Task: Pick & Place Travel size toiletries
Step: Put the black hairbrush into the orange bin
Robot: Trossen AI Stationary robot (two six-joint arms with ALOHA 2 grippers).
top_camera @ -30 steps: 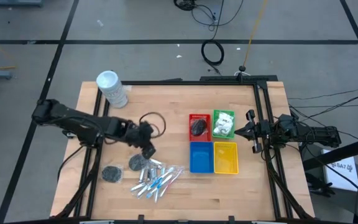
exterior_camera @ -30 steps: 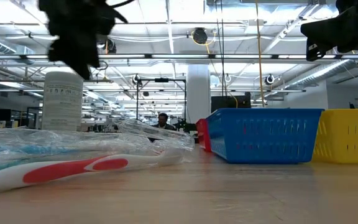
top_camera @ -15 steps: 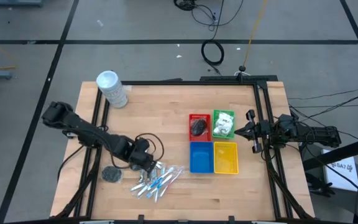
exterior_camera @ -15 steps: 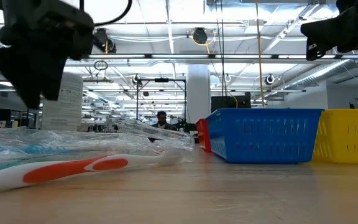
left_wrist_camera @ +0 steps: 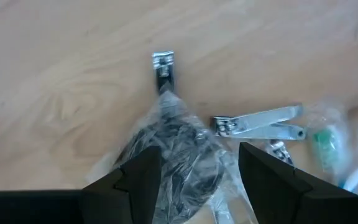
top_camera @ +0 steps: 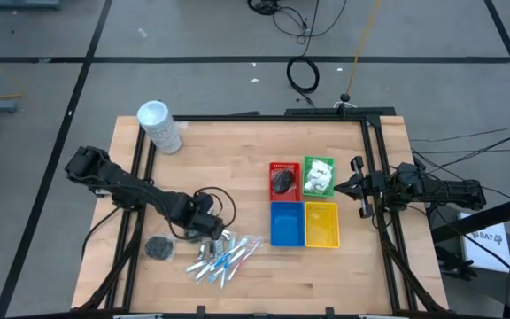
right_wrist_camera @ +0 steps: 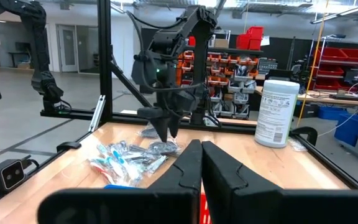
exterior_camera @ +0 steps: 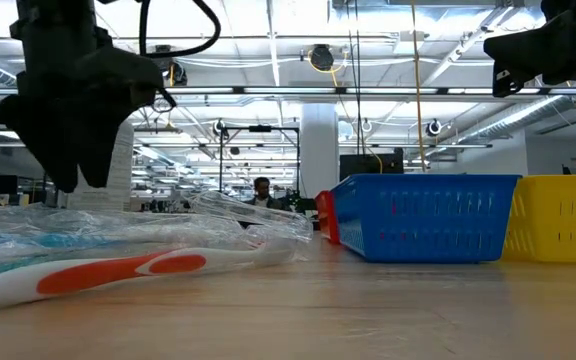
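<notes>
My left gripper [top_camera: 207,229] points down, open, over a dark grey round bundle in clear wrap [left_wrist_camera: 169,146]; its fingers stand on either side of the bundle, and I see no touch. In the low view the fingertips [exterior_camera: 80,180] hang just above the pile. Beside the bundle lie nail clippers [left_wrist_camera: 260,121] and wrapped toothbrushes [top_camera: 228,257]. A second dark bundle [top_camera: 158,247] lies on the table to its left. My right gripper [top_camera: 354,184] waits shut at the table's right edge.
Four small trays stand right of centre: red [top_camera: 275,168] with a dark bundle, green [top_camera: 306,164] with white packets, blue [top_camera: 286,223] and yellow [top_camera: 321,224]. A tall white tub [top_camera: 159,126] stands at the far left corner.
My left gripper has moved toward the table's near edge and come down over the dark bundle, rolling its wrist on the way. Its fingers have stayed open. The toiletries have not moved.
</notes>
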